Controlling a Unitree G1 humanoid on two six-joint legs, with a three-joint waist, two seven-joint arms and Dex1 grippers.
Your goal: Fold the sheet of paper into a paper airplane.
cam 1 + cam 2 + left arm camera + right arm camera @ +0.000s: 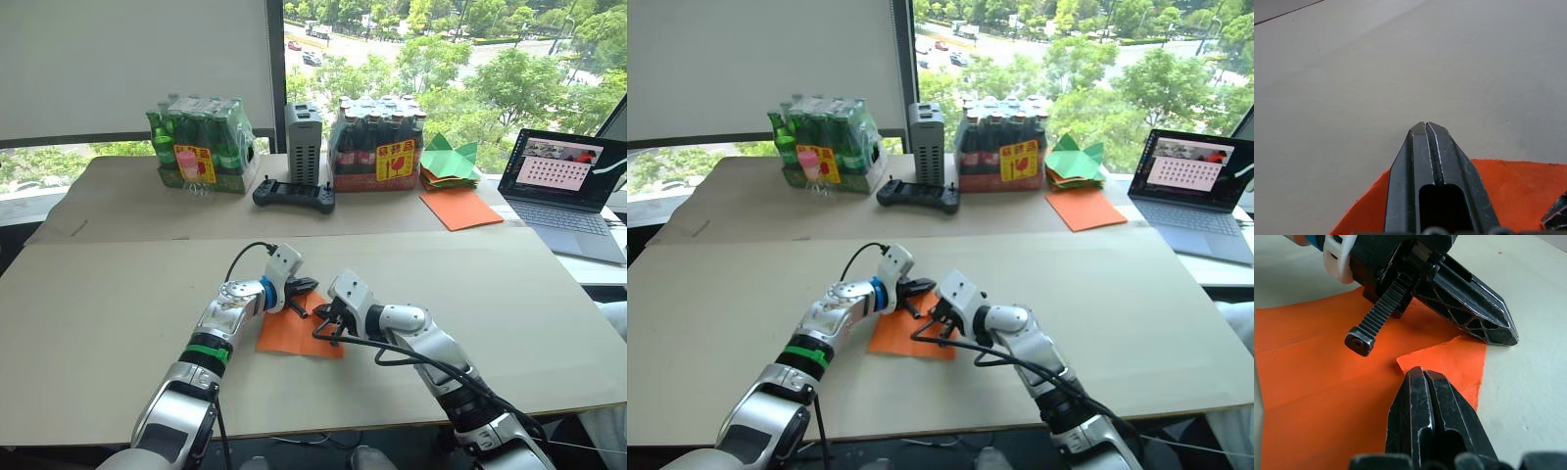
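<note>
Both end effectors closed over sheet of paper — green folded papers far back.

Bright daylight from rear window (soft shadows), wrist-view foregrounds slightly blurred.

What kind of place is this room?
Probably an office or lab used for robot tests: a laptop on the table, a window overlooking trees, and shrink-wrapped bottle packs.

Bare tabletop lies open all round the sheet of paper — bottle packs, controller and laptop stand well apart.
</note>
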